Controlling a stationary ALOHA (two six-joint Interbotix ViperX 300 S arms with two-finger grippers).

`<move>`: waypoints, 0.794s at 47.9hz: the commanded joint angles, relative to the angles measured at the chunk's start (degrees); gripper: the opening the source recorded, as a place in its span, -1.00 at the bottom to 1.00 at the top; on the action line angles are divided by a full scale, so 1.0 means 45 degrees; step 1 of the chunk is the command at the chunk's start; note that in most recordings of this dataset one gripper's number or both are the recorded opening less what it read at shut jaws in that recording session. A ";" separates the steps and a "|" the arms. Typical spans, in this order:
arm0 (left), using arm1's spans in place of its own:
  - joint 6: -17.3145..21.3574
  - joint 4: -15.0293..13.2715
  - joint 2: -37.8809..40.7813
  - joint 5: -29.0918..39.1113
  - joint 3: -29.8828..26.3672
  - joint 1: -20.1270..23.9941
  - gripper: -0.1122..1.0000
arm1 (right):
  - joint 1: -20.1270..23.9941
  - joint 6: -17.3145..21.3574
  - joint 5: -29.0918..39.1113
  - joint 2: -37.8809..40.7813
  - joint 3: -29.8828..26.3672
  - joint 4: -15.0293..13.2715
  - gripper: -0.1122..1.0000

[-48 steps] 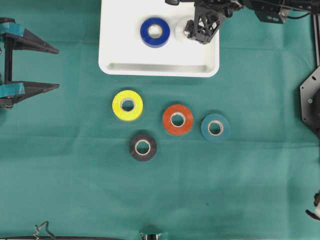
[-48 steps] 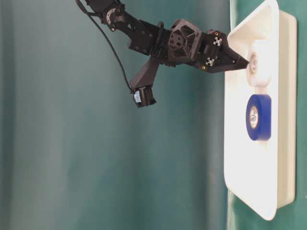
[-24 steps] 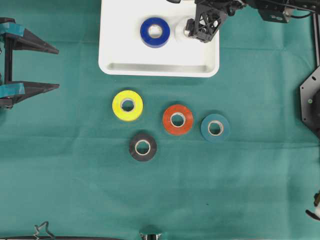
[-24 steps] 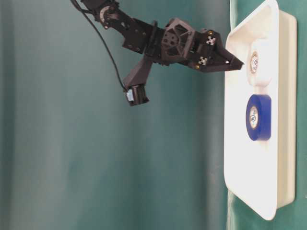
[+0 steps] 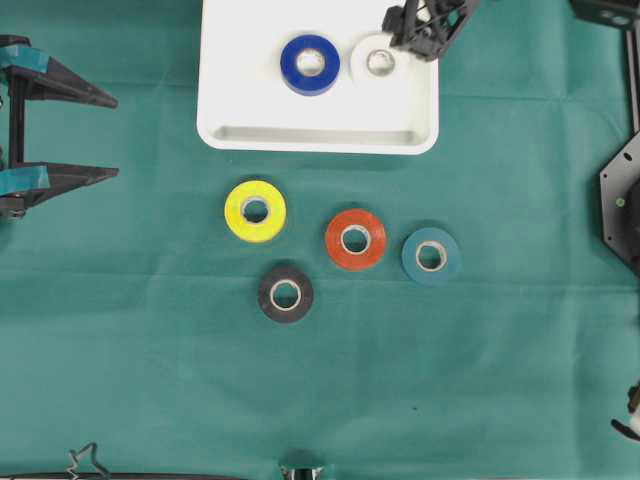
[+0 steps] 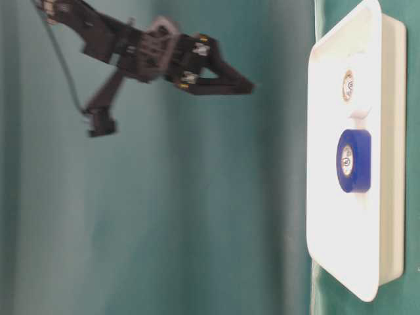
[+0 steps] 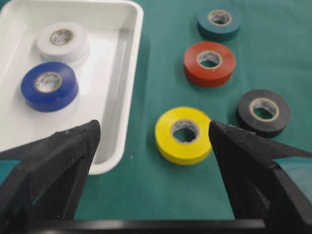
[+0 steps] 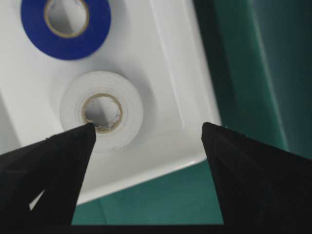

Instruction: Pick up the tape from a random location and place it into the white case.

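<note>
We saw green cloth (image 5: 500,380) over whole table, green curtain behind in table-level view. White case (image 5: 318,135) sat at 12 o'clock on cloth; white tape (image 5: 377,62) and blue tape (image 5: 310,64) lay flat inside, side by side, apart. Yellow roll (image 5: 255,210), red roll (image 5: 355,239), teal roll (image 5: 431,255), black roll (image 5: 286,293) lay mid-cloth. Right gripper (image 8: 146,134) hung above case's corner, jaws wide, holding nothing. Left gripper (image 5: 100,135) sat at 9 o'clock, jaws wide, empty.

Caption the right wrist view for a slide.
Open right gripper above the white case, where white tape and blue tape lie flat.
</note>
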 commanded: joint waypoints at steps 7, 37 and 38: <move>0.0000 -0.0020 0.0059 -0.0078 -0.0195 0.0020 0.96 | 0.0059 0.0039 0.0098 -0.0625 -0.0352 -0.0059 0.72; 0.0000 -0.0020 0.0059 -0.0059 -0.0195 0.0195 0.96 | 0.4063 0.0781 -0.1055 -0.0703 -0.0391 -0.0020 0.70; 0.0000 -0.0020 0.0059 -0.0078 -0.0195 0.0215 0.96 | 0.4102 0.0781 -0.1094 -0.0703 -0.0391 -0.0020 0.70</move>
